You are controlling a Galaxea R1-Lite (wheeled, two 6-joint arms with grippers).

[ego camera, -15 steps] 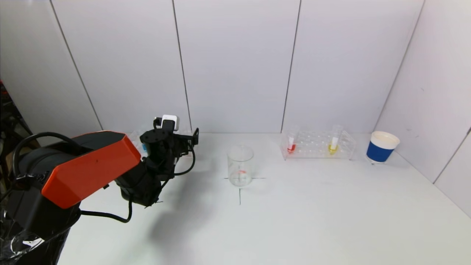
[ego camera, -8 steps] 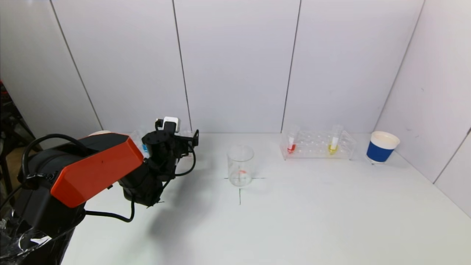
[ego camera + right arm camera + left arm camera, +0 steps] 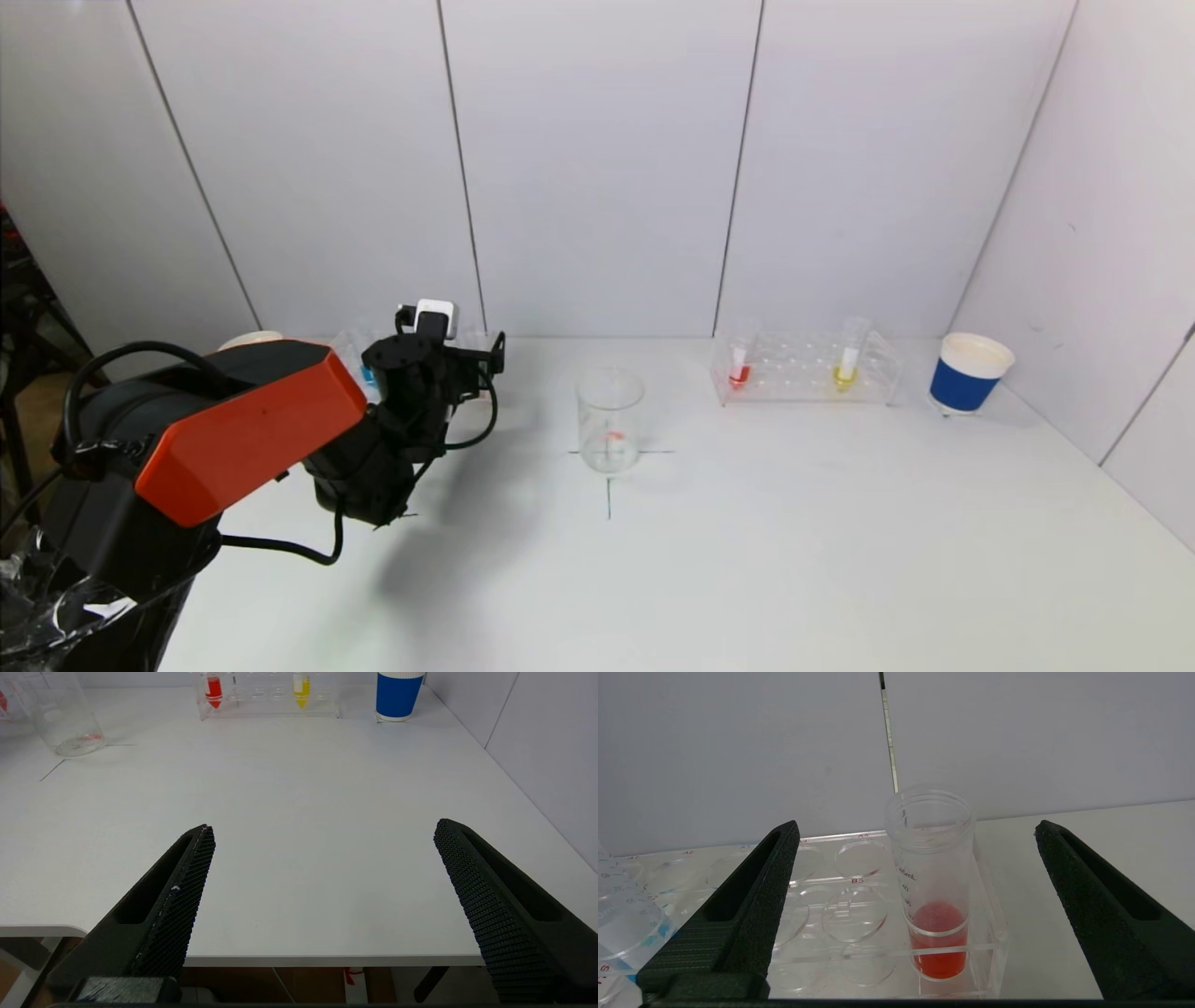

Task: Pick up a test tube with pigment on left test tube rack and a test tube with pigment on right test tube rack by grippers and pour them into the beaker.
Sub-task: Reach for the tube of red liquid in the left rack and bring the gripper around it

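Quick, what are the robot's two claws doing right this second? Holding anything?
Left gripper: open, empty, its fingers either side of the red test tube in the left rack.
Right gripper: open, empty, parked at the table edge.

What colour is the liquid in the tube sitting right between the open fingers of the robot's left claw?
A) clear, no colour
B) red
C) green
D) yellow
B: in the left wrist view the tube standing in the clear rack between the left claw's spread fingers holds red liquid at its bottom.
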